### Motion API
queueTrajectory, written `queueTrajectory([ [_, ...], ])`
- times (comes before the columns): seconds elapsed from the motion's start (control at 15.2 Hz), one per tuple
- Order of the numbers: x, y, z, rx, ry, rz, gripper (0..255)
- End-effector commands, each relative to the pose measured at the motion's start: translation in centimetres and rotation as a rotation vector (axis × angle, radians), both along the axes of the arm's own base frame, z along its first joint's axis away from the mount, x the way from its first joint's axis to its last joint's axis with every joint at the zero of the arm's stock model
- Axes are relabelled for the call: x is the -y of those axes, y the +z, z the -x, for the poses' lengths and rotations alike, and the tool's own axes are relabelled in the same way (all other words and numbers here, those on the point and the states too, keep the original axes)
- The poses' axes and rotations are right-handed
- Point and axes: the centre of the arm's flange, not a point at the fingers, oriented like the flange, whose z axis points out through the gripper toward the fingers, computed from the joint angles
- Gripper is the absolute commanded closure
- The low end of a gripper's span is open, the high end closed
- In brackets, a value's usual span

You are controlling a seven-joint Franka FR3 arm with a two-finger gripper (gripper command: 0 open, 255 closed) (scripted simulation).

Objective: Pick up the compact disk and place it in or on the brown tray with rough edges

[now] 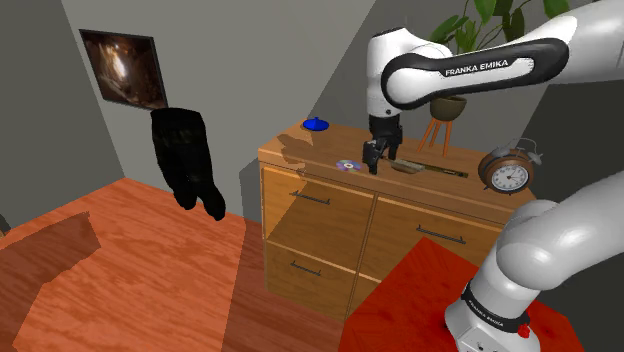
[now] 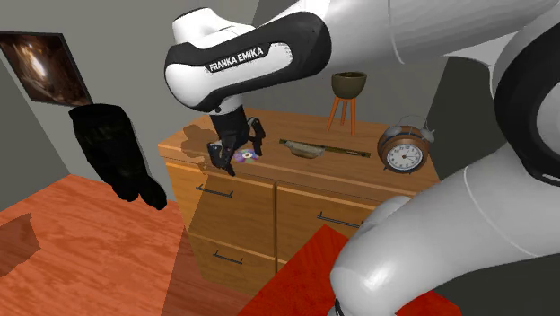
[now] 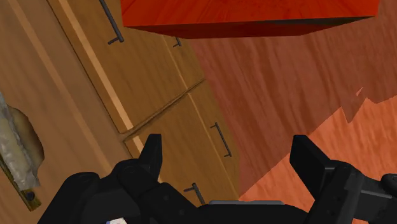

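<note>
The compact disk (image 1: 347, 164) (image 2: 245, 157) is small and shiny and lies flat on the wooden dresser (image 1: 300, 150) near its front edge. My black gripper (image 1: 373, 155) (image 2: 237, 147) hangs low right beside the disk, open, with nothing between its fingers. In the wrist view the gripper (image 3: 229, 149) has its fingers wide apart over the dresser's drawer fronts. The brown tray (image 1: 425, 167) (image 2: 310, 148) (image 3: 13, 149) is long, shallow and rough-edged, and lies on the dresser top between the disk and the clock.
An alarm clock (image 1: 505, 173) (image 2: 401, 154) stands at the dresser's far end. A potted plant on a wooden stand (image 1: 447, 110) (image 2: 348, 87) sits behind the tray, and a blue object (image 1: 316, 124) at the back corner. The red stand top (image 3: 242, 16) lies below.
</note>
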Motion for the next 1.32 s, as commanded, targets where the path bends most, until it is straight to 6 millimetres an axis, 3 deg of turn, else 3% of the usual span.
queueTrajectory([
  [0.0,-0.4,-1.6,-2.0,0.006,0.008,0.064,0],
  [0.59,-1.1,-9.7,-11.0,0.020,0.035,0.346,0],
  [1.25,0.4,-18.4,-21.2,0.035,0.065,0.659,0],
])
